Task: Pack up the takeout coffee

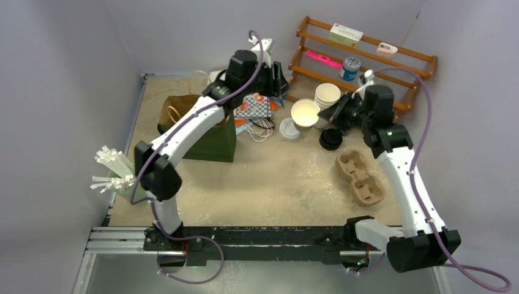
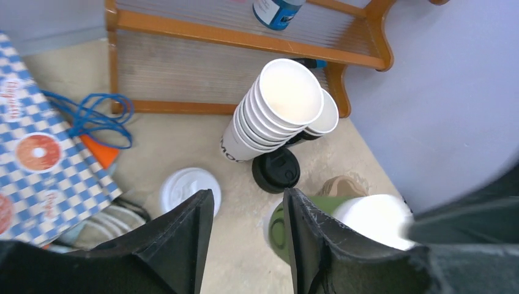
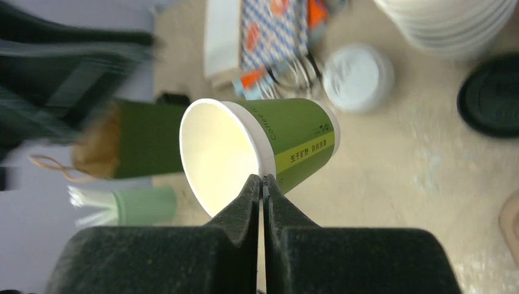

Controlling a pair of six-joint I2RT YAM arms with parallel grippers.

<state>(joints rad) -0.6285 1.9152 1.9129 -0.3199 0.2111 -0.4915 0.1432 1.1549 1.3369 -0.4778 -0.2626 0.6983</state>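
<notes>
The takeout coffee cup (image 1: 305, 113) has an olive-green body and an open white mouth with no lid on it. My right gripper (image 1: 329, 114) is shut on its rim, one finger inside and one outside, as the right wrist view shows: gripper (image 3: 262, 177), cup (image 3: 294, 138). My left gripper (image 1: 278, 86) is open and empty, just behind and left of the cup. In the left wrist view its jaws (image 2: 248, 195) stand apart over bare table, with the green cup (image 2: 278, 229) just right of the right finger. A loose white lid (image 1: 290, 128) lies on the table beside the cup.
A black lid (image 1: 330, 139) and a stack of plain white cups (image 1: 327, 95) are near the right gripper. A green paper bag (image 1: 208, 131) stands at the left, a cardboard cup carrier (image 1: 360, 177) at the right, and a wooden rack (image 1: 367, 58) at the back. A checkered packet (image 1: 254, 107) lies by the bag.
</notes>
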